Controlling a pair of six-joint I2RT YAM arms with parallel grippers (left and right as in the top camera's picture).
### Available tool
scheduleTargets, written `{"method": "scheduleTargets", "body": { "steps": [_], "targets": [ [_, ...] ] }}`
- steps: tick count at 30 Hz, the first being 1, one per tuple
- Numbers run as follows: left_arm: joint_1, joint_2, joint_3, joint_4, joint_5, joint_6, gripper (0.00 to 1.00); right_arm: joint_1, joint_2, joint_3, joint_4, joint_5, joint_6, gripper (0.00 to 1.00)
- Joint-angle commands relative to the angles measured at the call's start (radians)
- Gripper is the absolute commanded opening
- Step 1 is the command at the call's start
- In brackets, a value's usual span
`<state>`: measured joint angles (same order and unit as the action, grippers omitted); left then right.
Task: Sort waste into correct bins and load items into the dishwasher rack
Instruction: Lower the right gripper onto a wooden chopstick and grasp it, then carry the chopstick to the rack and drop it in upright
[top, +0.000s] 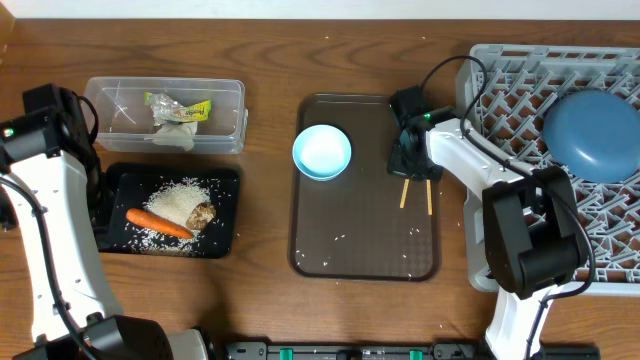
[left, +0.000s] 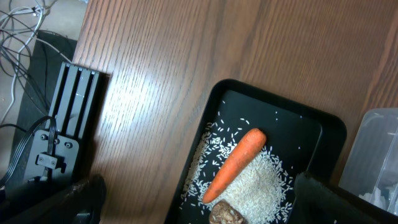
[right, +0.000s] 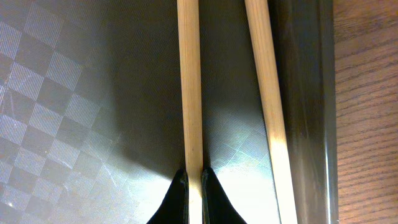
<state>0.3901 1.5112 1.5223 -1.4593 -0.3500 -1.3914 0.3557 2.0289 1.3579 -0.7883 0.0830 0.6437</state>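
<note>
One chopstick (right: 189, 81) is pinched by the clenched right gripper (right: 194, 177), flat on the brown tray (right: 74, 93); the second chopstick (right: 266, 93) lies just beside, ungripped. Lift should be kept level toward the rack (top: 600, 250); the left gripper (left: 199, 185) is released.

Overhead top-down, far; L wrist shares black tray (left: 292, 134); R wrist close, prob. downward

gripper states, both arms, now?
Left gripper: open, holding nothing, over the black tray.
Right gripper: shut on one chopstick; the other chopstick lies loose beside it.
</note>
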Motion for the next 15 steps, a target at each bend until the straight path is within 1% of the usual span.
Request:
{"method": "scheduleTargets", "body": {
  "steps": [1, 4, 11, 15],
  "targets": [
    [0.004, 0.005, -0.002, -0.005, -0.016, -0.013, 0.98, -0.003, 0.012, -0.041, -0.019, 0.032, 0.013, 0.01],
    [0.004, 0.005, -0.002, -0.005, -0.016, -0.013, 0.98, -0.003, -0.025, -0.041, -0.024, 0.032, 0.000, 0.01],
    [0.004, 0.005, -0.002, -0.005, -0.016, -0.013, 0.98, -0.003, -0.185, -0.041, -0.031, 0.010, -0.120, 0.01],
    [0.004, 0.005, -0.002, -0.005, -0.016, -0.013, 0.98, -0.004, -0.274, -0.041, -0.036, 0.010, -0.138, 0.01]
  ]
}}
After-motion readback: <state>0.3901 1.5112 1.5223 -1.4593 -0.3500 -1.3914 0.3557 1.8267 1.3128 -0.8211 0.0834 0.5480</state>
